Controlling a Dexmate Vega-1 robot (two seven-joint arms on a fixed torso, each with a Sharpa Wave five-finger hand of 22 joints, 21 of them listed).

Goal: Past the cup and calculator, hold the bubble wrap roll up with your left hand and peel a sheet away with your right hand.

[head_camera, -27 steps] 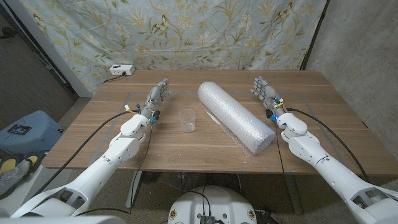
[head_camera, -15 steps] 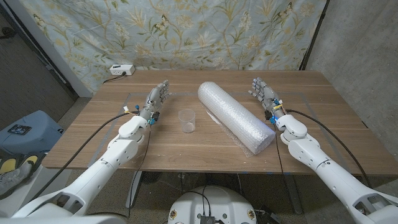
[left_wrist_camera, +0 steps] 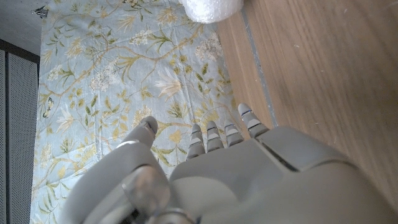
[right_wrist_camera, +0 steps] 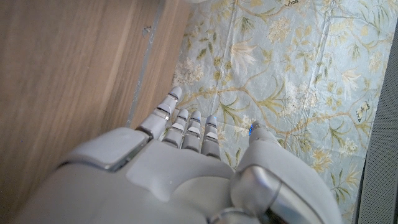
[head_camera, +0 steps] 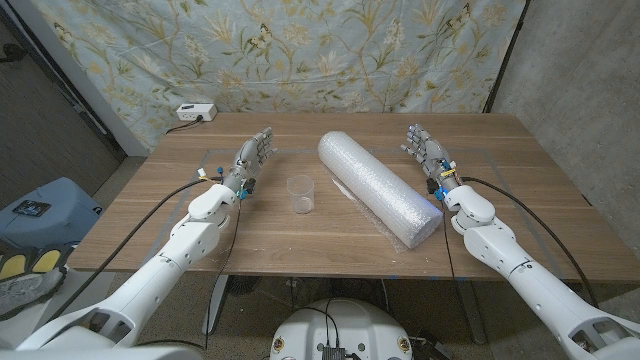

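Note:
A long white bubble wrap roll (head_camera: 378,186) lies diagonally across the middle of the wooden table (head_camera: 330,235); its far end (left_wrist_camera: 211,7) also shows in the left wrist view. A small clear cup (head_camera: 300,193) stands just left of the roll. My left hand (head_camera: 252,158) is open to the left of the cup, fingers (left_wrist_camera: 217,134) stretched out, holding nothing. My right hand (head_camera: 424,148) is open to the right of the roll, close to it but apart, fingers (right_wrist_camera: 186,127) extended and empty.
A white power strip (head_camera: 194,112) sits at the table's far left corner. A floral cloth (head_camera: 330,50) hangs behind the table. Black cables (head_camera: 175,195) run along both arms. Tape marks (head_camera: 480,155) lie on the wood near each hand.
Both arms have edged slightly forward; the hands stay open and the roll and cup have not moved.

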